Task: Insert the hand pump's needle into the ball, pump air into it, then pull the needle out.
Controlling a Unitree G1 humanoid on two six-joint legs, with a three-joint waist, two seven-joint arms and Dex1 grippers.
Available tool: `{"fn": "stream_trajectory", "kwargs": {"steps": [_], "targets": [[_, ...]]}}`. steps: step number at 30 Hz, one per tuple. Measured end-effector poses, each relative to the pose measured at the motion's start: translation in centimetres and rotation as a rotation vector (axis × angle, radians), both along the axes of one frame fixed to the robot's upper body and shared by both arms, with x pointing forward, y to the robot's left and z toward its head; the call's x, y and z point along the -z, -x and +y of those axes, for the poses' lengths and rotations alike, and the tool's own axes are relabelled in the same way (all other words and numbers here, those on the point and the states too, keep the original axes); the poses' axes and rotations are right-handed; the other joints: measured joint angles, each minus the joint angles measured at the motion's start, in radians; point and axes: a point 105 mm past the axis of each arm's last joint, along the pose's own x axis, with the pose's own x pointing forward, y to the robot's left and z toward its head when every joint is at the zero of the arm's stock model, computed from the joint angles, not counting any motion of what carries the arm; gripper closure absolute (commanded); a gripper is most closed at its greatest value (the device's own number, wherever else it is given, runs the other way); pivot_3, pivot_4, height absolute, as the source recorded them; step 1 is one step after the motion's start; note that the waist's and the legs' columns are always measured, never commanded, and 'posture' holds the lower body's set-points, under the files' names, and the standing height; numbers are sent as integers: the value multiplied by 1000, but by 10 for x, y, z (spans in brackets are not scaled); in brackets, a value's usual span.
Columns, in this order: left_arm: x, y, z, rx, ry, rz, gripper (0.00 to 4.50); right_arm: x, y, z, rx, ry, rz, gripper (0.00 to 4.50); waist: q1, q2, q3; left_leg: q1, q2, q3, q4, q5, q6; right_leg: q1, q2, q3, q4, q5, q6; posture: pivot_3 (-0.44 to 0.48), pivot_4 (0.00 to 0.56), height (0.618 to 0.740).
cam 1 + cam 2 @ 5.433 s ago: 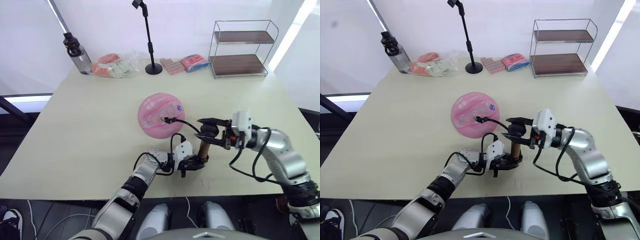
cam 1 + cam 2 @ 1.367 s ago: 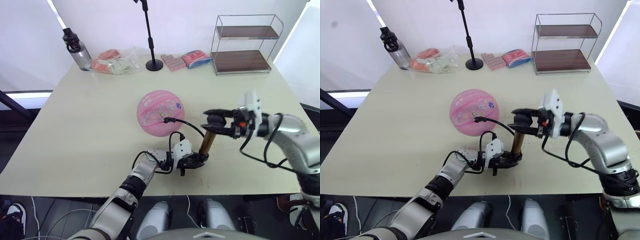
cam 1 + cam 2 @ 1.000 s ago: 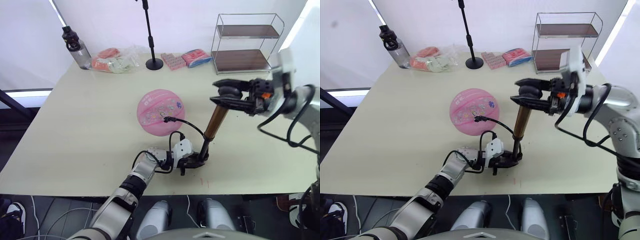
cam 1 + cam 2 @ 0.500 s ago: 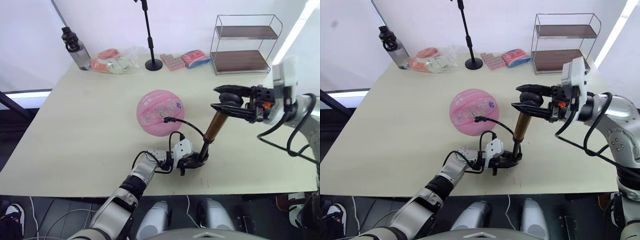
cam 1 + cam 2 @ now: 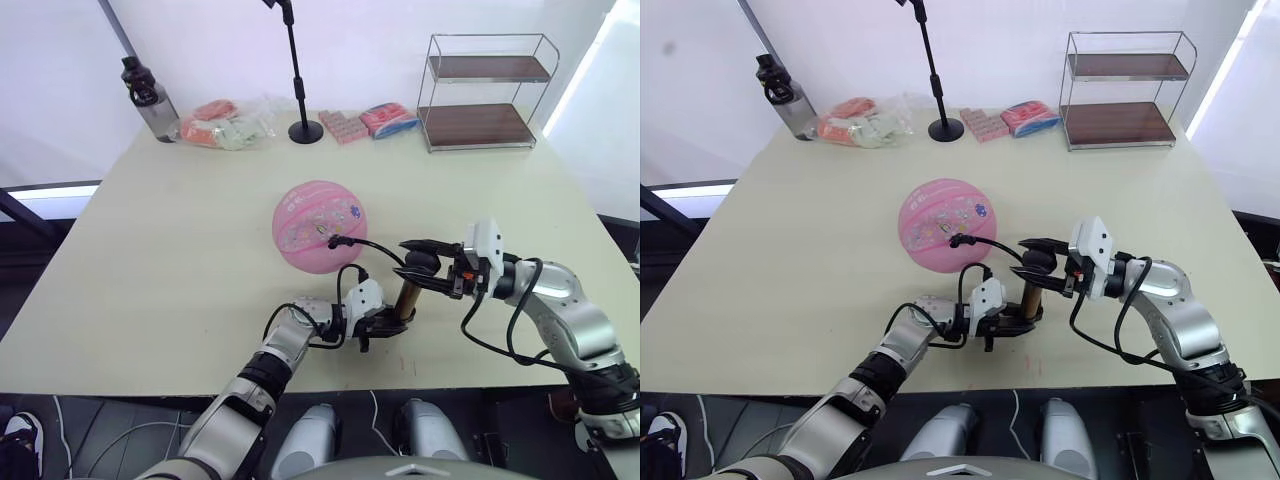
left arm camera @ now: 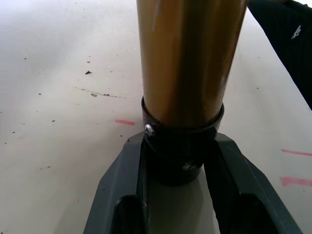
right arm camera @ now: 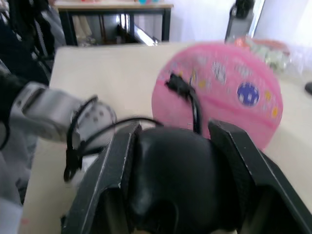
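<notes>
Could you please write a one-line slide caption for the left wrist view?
Left end effector clamps the black base cap of the upright gold hand pump standing on the scuffed table.

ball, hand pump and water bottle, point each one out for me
ball (image 5: 320, 226): left eye view, middle of its stickered pink face.
hand pump (image 6: 187, 58): left wrist view, gold barrel above the black base cap.
water bottle (image 5: 147, 100): left eye view, its dark body.

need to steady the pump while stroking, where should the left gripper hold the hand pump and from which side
Grip the black bottom cap of the hand pump, low against the table, coming in level from the robot's left. The left gripper is already there, its fingers flanking the round cap, leaving the handle on top free for the right gripper.
</notes>
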Motion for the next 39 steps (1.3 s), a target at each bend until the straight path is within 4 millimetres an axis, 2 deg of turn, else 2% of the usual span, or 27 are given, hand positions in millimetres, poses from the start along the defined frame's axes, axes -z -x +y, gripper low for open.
{"fn": "stream_trajectory", "kwargs": {"steps": [4, 11, 13, 14, 16, 17, 20, 21, 24, 27, 36, 37, 38, 39], "targets": [[0, 0, 0, 0, 0, 0, 3393, -2, 1, 0, -6, 1, -14, 2844, 0, 0, 0, 0, 0, 0, 0, 0, 0, 1, 0, 0, 0, 0, 0, 0, 150, 740], [-2, 0, -2, 11, 6, -2, 3393, -17, -2, -8, -11, 25, 31, 2844, 2, 3, 3, -3, -1, 1, 0, -1, 2, -2, -1, 0, -2, 0, 1, 0, 150, 740], [-4, 0, -3, 18, 12, -3, 3393, -31, -3, -11, -18, 25, 55, 2844, 3, 6, 6, -6, -2, 1, 1, -1, 3, -5, -2, 1, -2, 1, 0, 0, 150, 740], [-4, 0, -4, 23, 14, -3, 3393, -47, -3, -13, -30, 15, 47, 2844, 4, 7, 7, -6, -2, 2, 1, -2, 3, -5, -2, 2, -2, 1, 0, 0, 150, 740], [-4, 1, -4, 24, 14, -2, 3393, -54, -2, -15, -34, 8, 41, 2844, 5, 7, 7, -6, -2, 3, 1, -2, 4, -5, -2, 2, -3, 1, 0, 0, 150, 740], [-4, 1, -4, 29, 14, -1, 3393, -71, -1, -18, -41, -13, 25, 2844, 7, 6, 7, -6, -2, 3, 1, -3, 4, -5, -2, 2, -3, 1, 0, 0, 150, 740], [-5, 2, -5, 36, 15, -3, 3393, -94, 2, -23, -56, -39, 34, 2844, 10, 6, 8, -7, -2, 3, 1, -3, 6, -5, -2, 2, -6, 3, -4, 0, 150, 740], [-5, 2, -5, 36, 15, -4, 3393, -97, 2, -23, -58, -41, 32, 2844, 10, 7, 8, -8, -2, 3, 1, -3, 6, -6, -2, 2, -6, 3, -4, 0, 150, 740], [-5, 2, -5, 37, 15, -4, 3393, -124, 5, -25, -78, -69, 10, 2844, 12, 7, 8, -8, -1, 3, 1, -3, 6, -6, -3, 2, -6, 3, -4, 0, 150, 740], [-5, 2, -5, 36, 14, -4, 3393, -138, 10, -24, -97, -86, -9, 2844, 13, 7, 8, -9, 0, 3, 1, -3, 6, -7, -2, 2, -6, 3, -4, 0, 150, 740], [-5, 1, -5, 35, 14, -6, 3393, -138, 11, -23, -91, -71, -14, 2844, 12, 6, 9, -9, 0, 8, 1, -3, 6, -9, -2, 5, -6, 3, -3, 0, 150, 740], [-5, 1, -5, 32, 12, -6, 3393, -126, 12, -22, -89, -38, -44, 2844, 13, 4, 7, -7, 0, 10, 1, -4, 6, -8, -1, 7, -6, 3, 0, 0, 150, 740], [-4, 1, -4, 31, 11, -5, 3393, -123, 12, -21, -88, -33, -47, 2844, 12, 3, 7, -7, 0, 10, 1, -4, 6, -8, -1, 7, -6, 3, 0, 0, 150, 740], [-4, 1, -4, 27, 8, -7, 3393, -108, 11, -19, -80, -13, -39, 2844, 12, 2, 6, -6, 0, 11, 1, -4, 6, -7, -1, 8, -6, 4, 1, 0, 150, 740]]}}
